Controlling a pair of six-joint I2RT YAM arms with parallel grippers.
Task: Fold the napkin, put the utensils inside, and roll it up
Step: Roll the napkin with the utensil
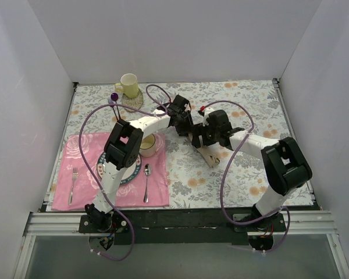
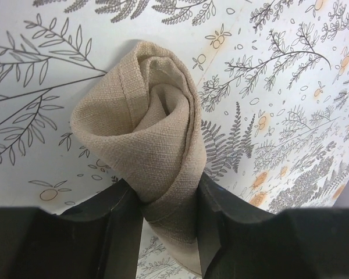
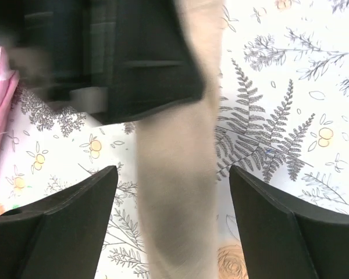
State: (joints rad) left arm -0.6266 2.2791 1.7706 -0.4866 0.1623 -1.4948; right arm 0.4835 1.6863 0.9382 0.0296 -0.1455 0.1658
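Note:
The beige napkin (image 2: 145, 133) is a rolled-up tube lying on the floral tablecloth. My left gripper (image 2: 170, 215) is shut on its far end, both black fingers (image 2: 125, 226) pressing the cloth. My right gripper (image 3: 173, 197) stands open astride the same roll (image 3: 174, 192), with a gap on each side. In the top view the two grippers, left (image 1: 187, 127) and right (image 1: 201, 139), meet mid-table over the napkin (image 1: 211, 157). A spoon (image 1: 147, 180) and a fork (image 1: 74, 183) lie on the pink placemat (image 1: 157, 195).
A plate (image 1: 131, 174) and a cream mug (image 1: 148, 144) sit on the placemat, partly under my left arm. A yellow cup (image 1: 128, 86) and purple-tipped sticks (image 1: 113, 97) stand at the back left. White walls enclose the table.

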